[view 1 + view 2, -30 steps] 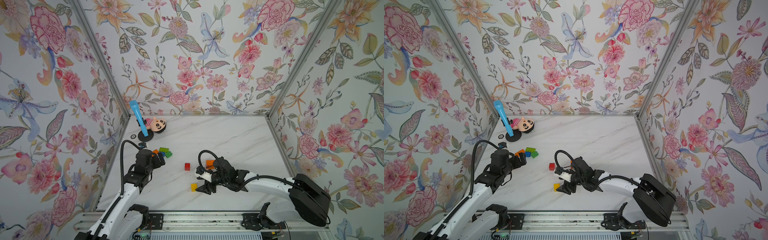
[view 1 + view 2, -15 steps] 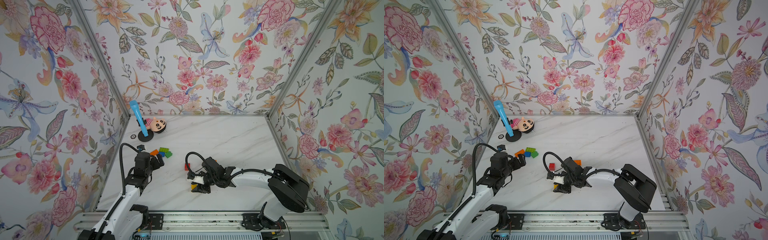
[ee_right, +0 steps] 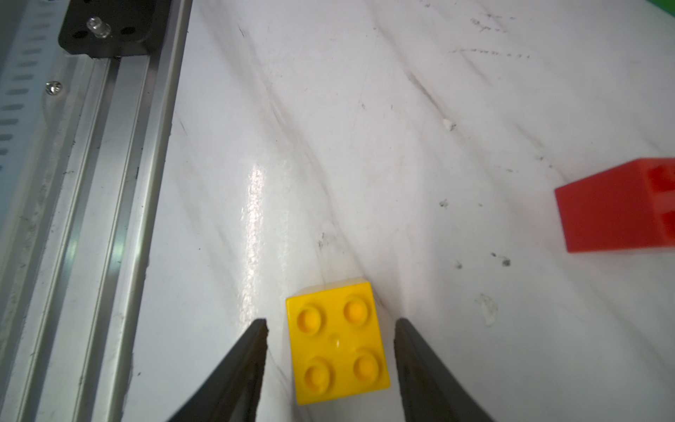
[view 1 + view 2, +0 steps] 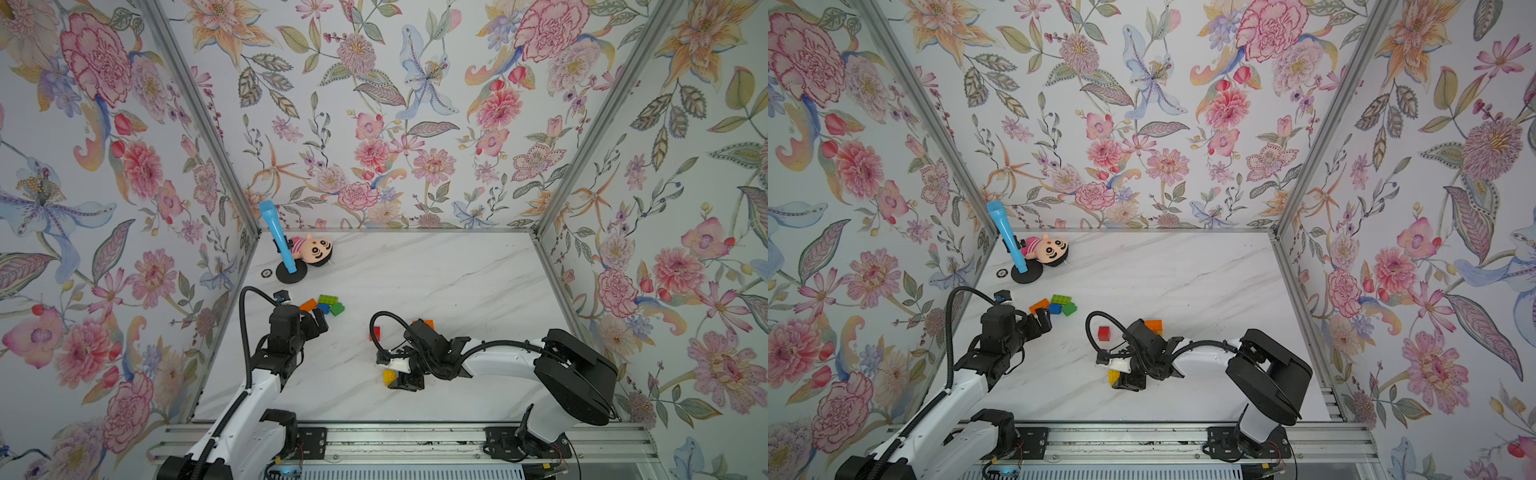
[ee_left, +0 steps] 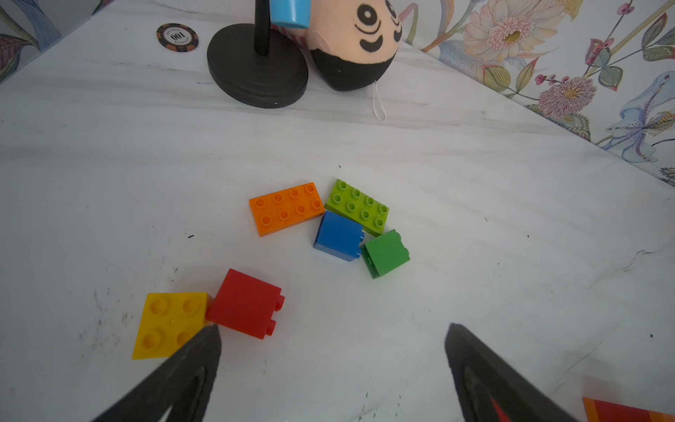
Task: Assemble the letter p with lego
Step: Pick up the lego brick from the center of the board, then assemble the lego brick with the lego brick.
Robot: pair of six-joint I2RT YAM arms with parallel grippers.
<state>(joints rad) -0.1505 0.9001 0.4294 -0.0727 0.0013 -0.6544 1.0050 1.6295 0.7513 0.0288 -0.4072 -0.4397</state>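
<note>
My right gripper [image 3: 331, 323] is open and low over the table. A yellow lego brick [image 3: 338, 341], studs up, lies between its fingers with a gap on each side. In both top views this gripper [image 4: 401, 380] is at the front middle beside the yellow brick [image 4: 389, 376]. A red brick [image 4: 375, 332] and an orange brick [image 4: 1153, 325] lie just behind it. My left gripper [image 5: 332, 327] is open and empty. A yellow brick [image 5: 170, 325] and a red brick [image 5: 244, 303] lie by one of its fingers. Beyond them sit orange [image 5: 286, 208], lime [image 5: 358, 206], blue [image 5: 338, 235] and green [image 5: 385, 254] bricks.
A plush doll [image 4: 313, 249] lies at the back left next to a blue tube on a black round stand [image 4: 291, 272]. A poker chip [image 4: 266, 273] is beside it. The metal front rail [image 3: 91, 182] runs close to my right gripper. Flowered walls enclose three sides.
My right arm has lowered its gripper, so its fingers now stand on either side of the yellow brick. The left arm has hardly moved.
</note>
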